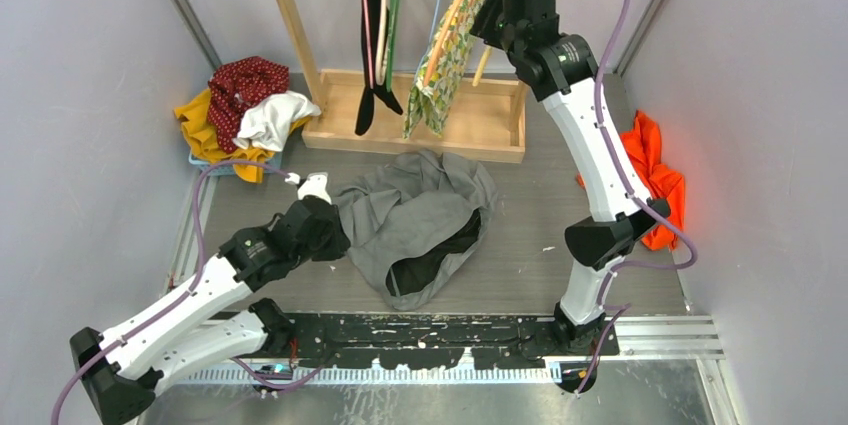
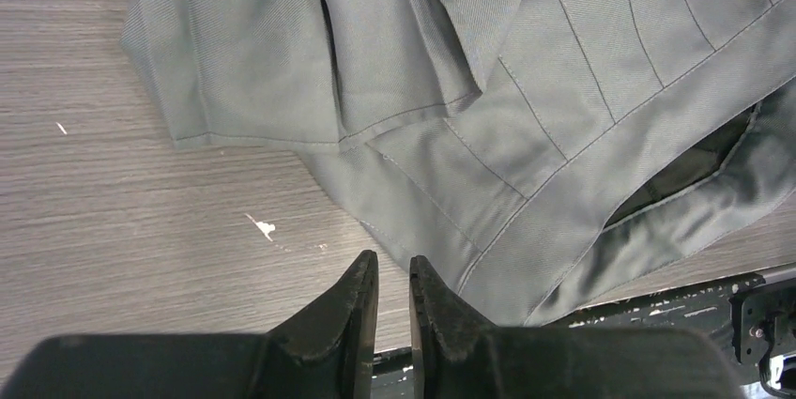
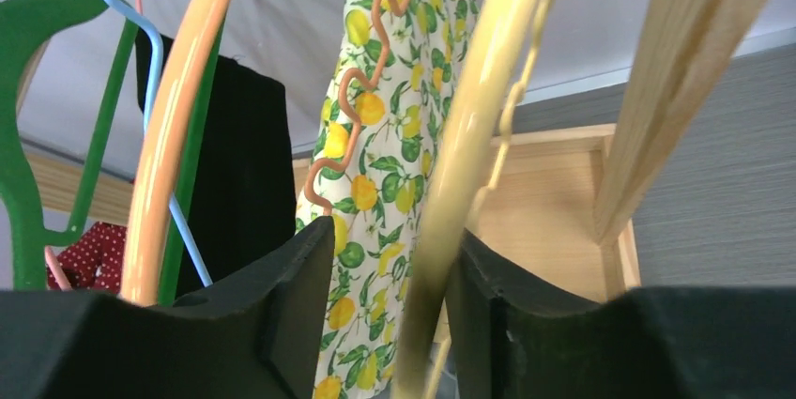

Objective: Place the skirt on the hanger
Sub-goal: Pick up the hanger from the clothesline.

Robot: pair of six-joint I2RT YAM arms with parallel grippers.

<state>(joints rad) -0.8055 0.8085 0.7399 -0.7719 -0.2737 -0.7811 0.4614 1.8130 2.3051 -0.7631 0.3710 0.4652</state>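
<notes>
The grey skirt lies crumpled flat on the table, its dark lining showing at the near side. My left gripper is low at the skirt's left edge. In the left wrist view its jaws stand a narrow gap apart with nothing between them, just short of the skirt's hem. My right gripper is raised at the clothes rack. It is open around a bare yellow hanger, whose bar runs between the fingers against the right one.
The wooden rack's base stands at the back, with a lemon-print garment, a black garment and green, blue and orange hangers on it. A clothes pile lies at back left, an orange cloth at right.
</notes>
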